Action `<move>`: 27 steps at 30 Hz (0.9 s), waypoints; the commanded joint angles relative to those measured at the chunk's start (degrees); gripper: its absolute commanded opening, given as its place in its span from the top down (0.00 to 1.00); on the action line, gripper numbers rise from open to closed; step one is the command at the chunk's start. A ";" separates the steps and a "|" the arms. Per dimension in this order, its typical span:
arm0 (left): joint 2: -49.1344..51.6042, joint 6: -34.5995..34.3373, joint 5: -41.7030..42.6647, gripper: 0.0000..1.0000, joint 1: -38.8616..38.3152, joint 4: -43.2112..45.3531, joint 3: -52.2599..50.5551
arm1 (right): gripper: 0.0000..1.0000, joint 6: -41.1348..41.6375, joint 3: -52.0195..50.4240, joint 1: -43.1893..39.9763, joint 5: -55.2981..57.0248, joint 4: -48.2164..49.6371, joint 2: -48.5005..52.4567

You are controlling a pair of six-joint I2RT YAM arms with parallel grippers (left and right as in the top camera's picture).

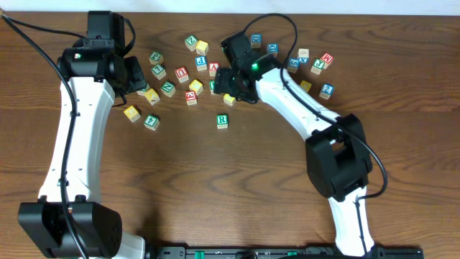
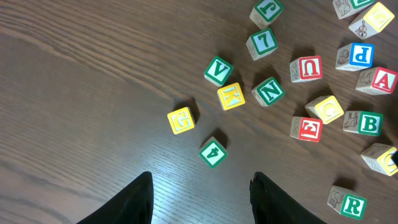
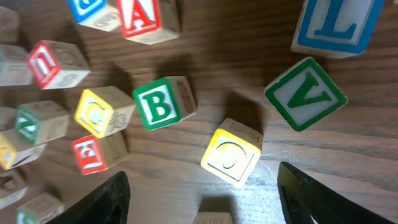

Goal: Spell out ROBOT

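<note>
The green-framed R cube [image 1: 222, 121] lies alone in front of the scattered cubes, also at the left wrist view's lower right [image 2: 348, 203]. The green-framed B cube [image 3: 161, 102] sits left of a yellow-topped cube [image 3: 231, 154] with a round letter. My right gripper [image 3: 202, 173] is open just short of that yellow cube [image 1: 229, 99], which lies ahead of the gap, untouched. Another yellow-topped cube [image 3: 99, 112] lies left of B. My left gripper [image 2: 202, 175] is open over bare table near the green 4 cube [image 2: 212, 152], holding nothing.
Other cubes crowd the back of the table: red A [image 3: 143, 15], red U [image 3: 56, 62], green V [image 3: 306, 93], blue L [image 3: 336, 25], yellow G [image 2: 181, 119], yellow K [image 2: 231, 96], green N [image 2: 268, 91]. A further cluster [image 1: 316, 65] lies at the back right.
</note>
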 commanded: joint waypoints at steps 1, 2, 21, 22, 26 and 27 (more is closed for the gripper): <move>0.76 0.48 -0.74 0.50 0.20 0.02 0.59 | 0.29 1.51 0.98 0.94 3.02 0.15 1.81; 0.76 0.48 -0.74 0.50 0.20 0.02 0.59 | 0.29 1.77 0.98 0.94 3.02 0.15 2.32; 0.76 0.46 -0.74 0.50 0.20 0.02 -0.07 | 0.45 1.88 0.96 0.94 5.57 1.27 5.97; 0.76 0.46 -0.74 0.50 0.20 0.02 -0.07 | 0.45 1.88 0.96 0.94 5.60 1.44 6.14; 0.76 0.46 -0.74 0.50 0.20 0.02 -0.07 | 0.45 1.88 0.96 0.94 5.60 1.70 6.49; 0.76 0.46 -0.72 0.50 0.20 0.04 -0.07 | 0.45 1.88 0.96 0.94 5.68 1.73 6.54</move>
